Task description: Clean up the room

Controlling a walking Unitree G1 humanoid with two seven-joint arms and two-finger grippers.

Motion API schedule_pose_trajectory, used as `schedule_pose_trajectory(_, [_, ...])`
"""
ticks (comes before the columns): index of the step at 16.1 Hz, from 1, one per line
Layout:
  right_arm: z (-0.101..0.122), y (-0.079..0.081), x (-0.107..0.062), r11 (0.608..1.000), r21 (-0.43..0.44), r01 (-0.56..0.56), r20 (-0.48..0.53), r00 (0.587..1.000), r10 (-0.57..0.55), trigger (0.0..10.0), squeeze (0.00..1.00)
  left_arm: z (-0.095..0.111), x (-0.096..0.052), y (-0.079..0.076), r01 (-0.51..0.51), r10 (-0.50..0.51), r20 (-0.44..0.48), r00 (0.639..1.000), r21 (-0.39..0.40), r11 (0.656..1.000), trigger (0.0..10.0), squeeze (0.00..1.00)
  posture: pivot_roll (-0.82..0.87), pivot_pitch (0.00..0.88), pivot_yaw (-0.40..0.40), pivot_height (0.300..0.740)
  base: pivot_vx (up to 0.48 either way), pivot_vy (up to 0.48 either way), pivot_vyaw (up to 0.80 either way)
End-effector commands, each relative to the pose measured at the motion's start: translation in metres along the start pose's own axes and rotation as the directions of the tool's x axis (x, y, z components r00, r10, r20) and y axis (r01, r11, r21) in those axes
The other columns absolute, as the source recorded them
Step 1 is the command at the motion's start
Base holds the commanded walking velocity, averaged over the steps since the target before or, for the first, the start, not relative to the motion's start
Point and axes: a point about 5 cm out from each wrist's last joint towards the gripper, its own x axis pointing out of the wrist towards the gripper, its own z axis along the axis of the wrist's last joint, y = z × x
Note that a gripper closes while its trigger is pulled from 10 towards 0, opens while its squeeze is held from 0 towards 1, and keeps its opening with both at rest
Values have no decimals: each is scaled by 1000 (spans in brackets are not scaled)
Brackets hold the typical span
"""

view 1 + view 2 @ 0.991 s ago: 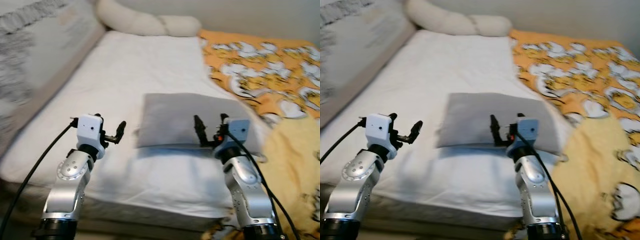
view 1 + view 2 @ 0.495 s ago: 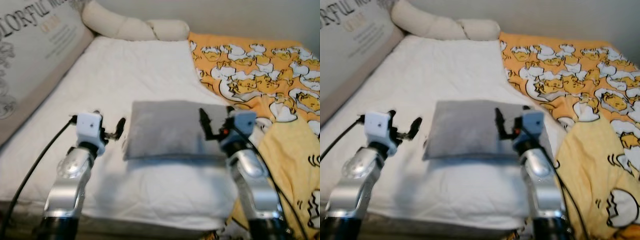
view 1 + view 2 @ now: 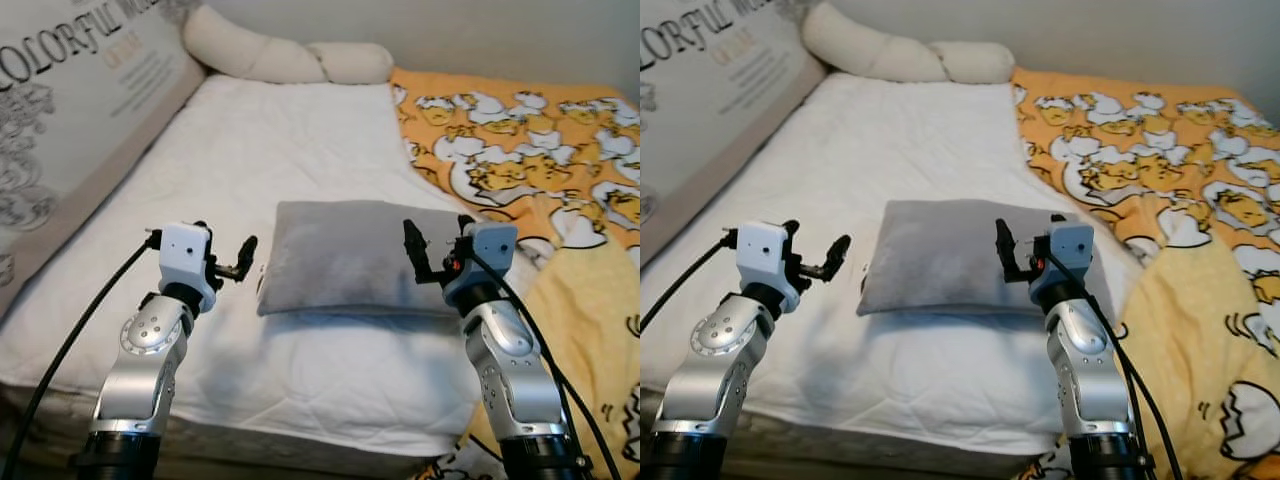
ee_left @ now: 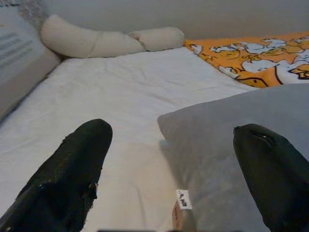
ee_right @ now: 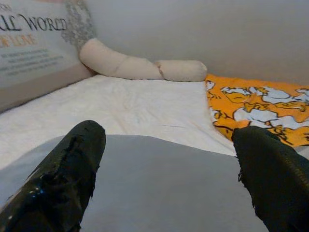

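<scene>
A grey pillow (image 3: 350, 255) lies flat in the middle of the white bed (image 3: 270, 140). My left gripper (image 3: 225, 248) hovers open just off the pillow's near left corner, with nothing between its fingers. In the left wrist view the pillow (image 4: 241, 140), with a small white tag, sits between and beyond the open left gripper (image 4: 174, 169). My right gripper (image 3: 436, 238) is open above the pillow's near right part. The right wrist view looks across the grey pillow (image 5: 159, 193) through the open right gripper (image 5: 169, 169).
An orange and yellow duck-print blanket (image 3: 530, 160) covers the bed's right side and hangs over the front. A long cream bolster (image 3: 280, 58) lies at the far end. A printed panel (image 3: 80, 110) lines the left side. The bed's front edge (image 3: 300, 420) is near my arms.
The camera has shifted and the picture has sharpened. Both grippers stay open at the pillow's near corners. The pillow has not moved on the bed.
</scene>
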Motion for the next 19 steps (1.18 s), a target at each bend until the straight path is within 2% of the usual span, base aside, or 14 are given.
schedule_pose_trajectory(1, [-1,-3,2,1000,18,16,-21,1000,-16,10000,0,-1,1,-1,7,-7,-11,1000,-9,1000,10000,0,31,0,-17,740,311,0,-775])
schedule_pose_trajectory(3, [-2,-2,2,999,31,13,-22,1000,-12,10000,0,-1,1,-1,9,-9,-12,1000,-9,1000,10000,0,31,0,-17,740,313,0,-800])
schedule_pose_trajectory(5, [-1,0,2,1000,22,-2,-17,1000,2,10000,0,-1,1,-1,9,-9,-13,1000,-6,1000,10000,0,32,0,-15,740,315,0,0])
schedule_pose_trajectory(7, [-2,5,2,997,-59,-50,-29,998,48,10000,0,-1,1,-1,10,-10,-12,1000,-3,1000,10000,0,32,0,-15,740,287,0,0])
schedule_pose_trajectory(8, [-3,6,2,998,-46,-52,-31,998,51,10000,0,-1,1,-1,10,-11,-7,1000,-13,1000,10000,0,33,0,-16,740,0,0,413])
schedule_pose_trajectory(9, [-5,6,2,999,8,-35,-40,999,36,10000,0,-1,1,-2,16,-16,-8,1000,-7,1000,10000,0,33,0,-16,740,0,0,0])
schedule_pose_trajectory(19, [-9,5,1,999,2,-42,-67,997,42,10000,0,-4,1,-5,26,-25,-30,999,32,999,10000,0,34,0,-18,740,0,0,0])
